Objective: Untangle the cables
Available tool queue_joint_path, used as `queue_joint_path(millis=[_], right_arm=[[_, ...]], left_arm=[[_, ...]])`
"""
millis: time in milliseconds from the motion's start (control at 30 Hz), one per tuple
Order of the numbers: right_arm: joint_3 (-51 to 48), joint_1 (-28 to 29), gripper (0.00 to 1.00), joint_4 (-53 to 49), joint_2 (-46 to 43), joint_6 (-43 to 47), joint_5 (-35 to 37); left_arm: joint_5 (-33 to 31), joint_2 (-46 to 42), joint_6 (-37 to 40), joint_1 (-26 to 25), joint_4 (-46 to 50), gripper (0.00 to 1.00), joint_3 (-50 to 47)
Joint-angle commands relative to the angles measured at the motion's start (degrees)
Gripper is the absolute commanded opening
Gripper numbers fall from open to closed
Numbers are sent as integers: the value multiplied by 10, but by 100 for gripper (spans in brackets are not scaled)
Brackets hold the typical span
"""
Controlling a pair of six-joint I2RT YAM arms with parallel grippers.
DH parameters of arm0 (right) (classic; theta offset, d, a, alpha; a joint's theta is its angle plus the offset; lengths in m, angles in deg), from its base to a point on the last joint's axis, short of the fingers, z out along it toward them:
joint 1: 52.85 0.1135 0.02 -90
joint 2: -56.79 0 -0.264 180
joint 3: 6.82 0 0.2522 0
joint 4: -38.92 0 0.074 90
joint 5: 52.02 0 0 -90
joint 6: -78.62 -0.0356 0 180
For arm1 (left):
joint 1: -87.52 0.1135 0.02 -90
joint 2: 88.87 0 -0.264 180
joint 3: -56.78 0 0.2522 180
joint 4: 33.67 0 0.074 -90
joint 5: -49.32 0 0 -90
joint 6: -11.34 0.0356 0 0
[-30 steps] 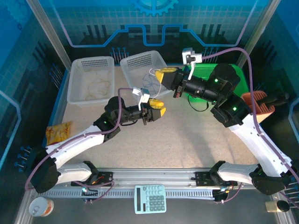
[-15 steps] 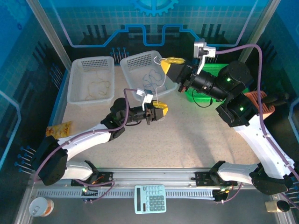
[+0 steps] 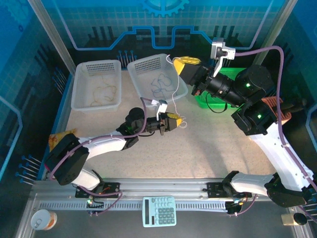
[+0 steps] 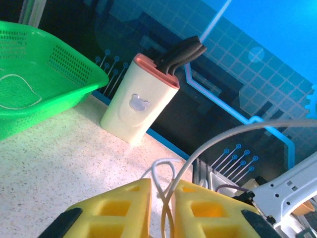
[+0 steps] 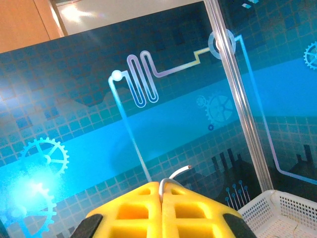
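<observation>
While the right pincer [image 3: 176, 62] sits in the upper middle of the overhead view, pressed together on the top end of a thin, curly whitish cord [image 3: 174, 91], that cord runs almost straight down the frame to the left pincer [image 3: 177, 121], well above the speckled desk [image 3: 213, 148] at centre. Its long axis thus lies top to bottom, with one arm at each end. The left arm is nearer the loose curl lying just right of its tips. Any pull, I judge, should follow this line.

From the left wrist, the left pincer [image 4: 162, 186] stands nearly closed at the bottom edge. The whitish cord [image 4: 155, 173] and a finer tan-yellow strand [image 4: 165, 218] pass through its narrow slot; whether they are nipped I cannot tell.

From the right wrist, the right pincer [image 5: 162, 187] shows no slot at all, and a short stub of the whitish cord [image 5: 177, 172] pokes up from its tips at bottom centre.
</observation>
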Motion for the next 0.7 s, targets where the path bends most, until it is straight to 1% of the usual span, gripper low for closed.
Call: queue_joint_path(millis=[0,67,133,233,367,500,667], right_arm=[[24,2,0,15,-2,12,15],[29,-3,0,15,-1,12,13],[37,-8,0,12,2,15,13],[61,-25,0,-5,7,26,15],[94,-67,0,-21,14,23,7],[109,-112,0,-23,14,5,-7],[101,-134,0,-17,13,-13,-22]], left_arm=[[20,24,-18,-8,-47,12,-11],[20,36,-24,-10,-58,6,-16],[18,46,-27,-12,-68,5,-22],[18,55,-28,-13,-67,1,-32],[15,52,-21,-14,-58,1,-53],[9,40,-9,-14,-38,8,-73],[8,32,-3,-13,-23,9,-81]])
